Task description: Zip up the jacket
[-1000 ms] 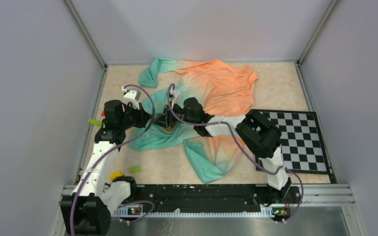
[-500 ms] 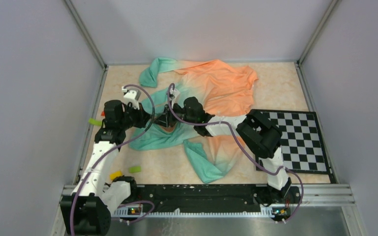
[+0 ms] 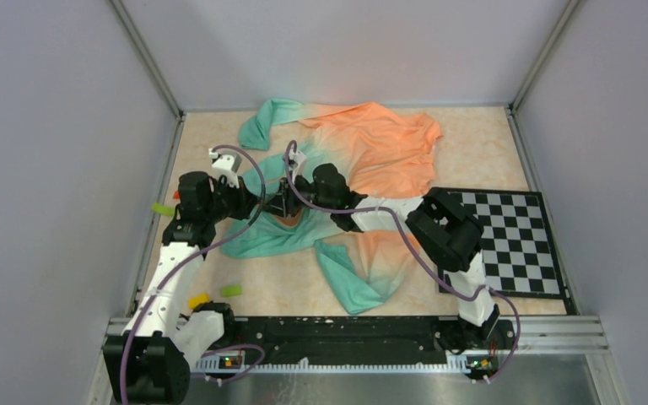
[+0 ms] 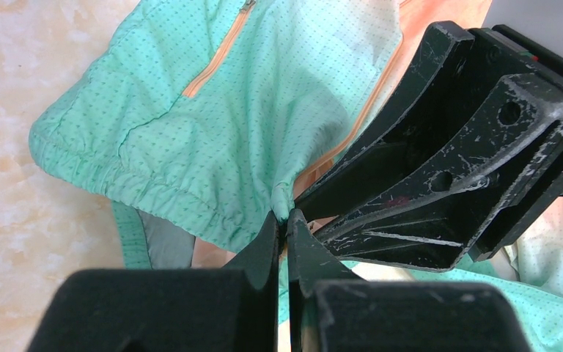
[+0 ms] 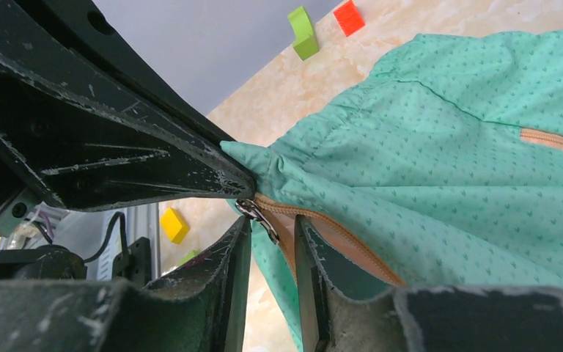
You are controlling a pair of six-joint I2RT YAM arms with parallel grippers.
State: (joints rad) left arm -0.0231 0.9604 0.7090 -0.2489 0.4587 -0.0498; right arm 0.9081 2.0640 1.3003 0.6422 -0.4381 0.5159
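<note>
The jacket (image 3: 371, 152) lies crumpled on the table, teal on the left and orange at the back right. My left gripper (image 3: 256, 199) is shut on the teal hem corner (image 4: 284, 199) at the bottom of the front zipper. My right gripper (image 3: 285, 203) meets it tip to tip. In the right wrist view the right gripper (image 5: 273, 235) has a narrow gap between its fingers. The metal zipper pull (image 5: 258, 215) and the orange zipper tape (image 5: 337, 238) sit in that gap, not pinched. The left fingers (image 5: 117, 147) hold the hem just above the pull.
A checkerboard (image 3: 510, 240) lies at the right. Small blocks lie near the left wall and front: green (image 3: 162, 208), green (image 3: 230, 290), yellow (image 3: 197, 299). A teal sleeve (image 3: 354, 283) trails toward the front. An orange pocket zipper (image 4: 216, 55) crosses the teal panel.
The right wrist has barely moved. The left arm and the jacket have stayed in place.
</note>
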